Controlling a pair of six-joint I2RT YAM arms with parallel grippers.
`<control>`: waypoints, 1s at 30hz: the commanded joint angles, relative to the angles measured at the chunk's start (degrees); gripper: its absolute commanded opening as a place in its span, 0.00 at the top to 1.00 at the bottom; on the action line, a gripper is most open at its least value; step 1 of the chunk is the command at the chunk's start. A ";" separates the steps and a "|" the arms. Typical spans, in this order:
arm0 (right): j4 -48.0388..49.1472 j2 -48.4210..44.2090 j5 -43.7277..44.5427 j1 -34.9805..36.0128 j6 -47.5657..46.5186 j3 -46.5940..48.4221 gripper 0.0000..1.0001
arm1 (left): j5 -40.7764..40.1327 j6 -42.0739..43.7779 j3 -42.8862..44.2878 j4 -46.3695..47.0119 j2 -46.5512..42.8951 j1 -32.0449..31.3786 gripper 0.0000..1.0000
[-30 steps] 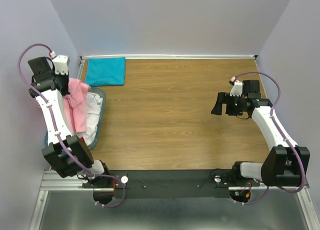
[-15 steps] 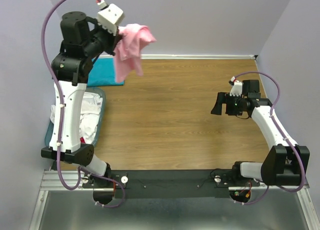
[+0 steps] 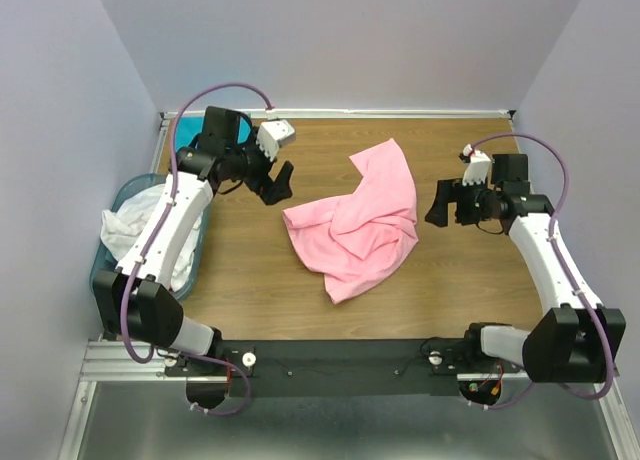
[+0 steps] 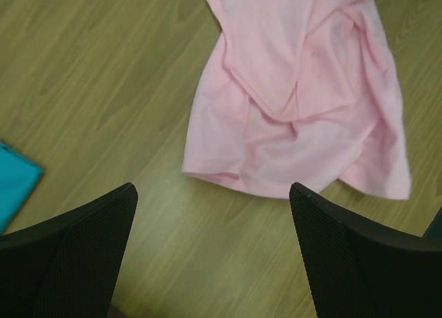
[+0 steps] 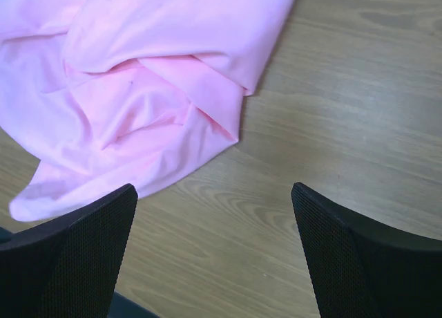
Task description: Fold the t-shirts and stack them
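Observation:
A light pink t-shirt (image 3: pixel 358 218) lies crumpled and unfolded in the middle of the wooden table, also seen in the left wrist view (image 4: pixel 297 104) and the right wrist view (image 5: pixel 138 76). My left gripper (image 3: pixel 279 185) hovers just left of it, open and empty (image 4: pixel 213 193). My right gripper (image 3: pixel 438 204) is just right of the shirt, open and empty too (image 5: pixel 214 190). A teal t-shirt (image 3: pixel 185 135) lies at the back left, mostly hidden behind my left arm; its corner (image 4: pixel 14 183) shows in the left wrist view. White t-shirts (image 3: pixel 130 230) fill the basket.
The light-blue plastic basket (image 3: pixel 120 190) stands at the table's left edge, under my left arm. Purple-grey walls close in the table at the back and on both sides. A metal rail with the arm bases runs along the near edge.
My left arm swung the pink t-shirt up out of the basket and over the table, then opened; the shirt now lies on the table. The right arm barely moved.

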 commanded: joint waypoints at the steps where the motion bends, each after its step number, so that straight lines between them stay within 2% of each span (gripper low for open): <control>1: -3.92 4.90 -3.74 -0.39 -3.52 1.14 0.00 | 3.11 6.29 -6.77 2.50 -4.67 -1.48 0.01; 4: -4.10 8.34 -4.01 -0.39 -4.14 1.41 0.00 | 0.83 6.92 -12.66 5.48 -4.06 -3.33 0.02; 7: -3.92 12.39 -4.62 -0.39 -4.76 2.02 0.00 | -0.32 6.57 -15.92 8.12 -0.90 -5.88 0.07; 11: -3.31 17.65 -4.80 -0.22 -5.11 5.09 0.01 | -3.21 4.29 -17.68 12.24 5.08 -7.99 0.25; 17: -1.99 22.41 -3.13 3.37 -5.55 10.37 0.11 | -9.81 1.29 -16.02 16.91 12.99 -8.53 0.41; 21: -1.46 26.79 -1.29 8.82 -4.67 14.41 0.20 | -11.30 1.21 -13.03 17.26 18.08 -8.53 0.45; 25: 0.90 31.45 1.87 12.96 -3.53 18.01 0.19 | -12.45 1.29 -12.06 17.35 22.12 -8.61 0.46; 30: 1.26 38.14 3.55 13.32 -3.17 23.64 0.17 | -14.64 -0.28 -11.45 17.61 26.17 -8.53 0.57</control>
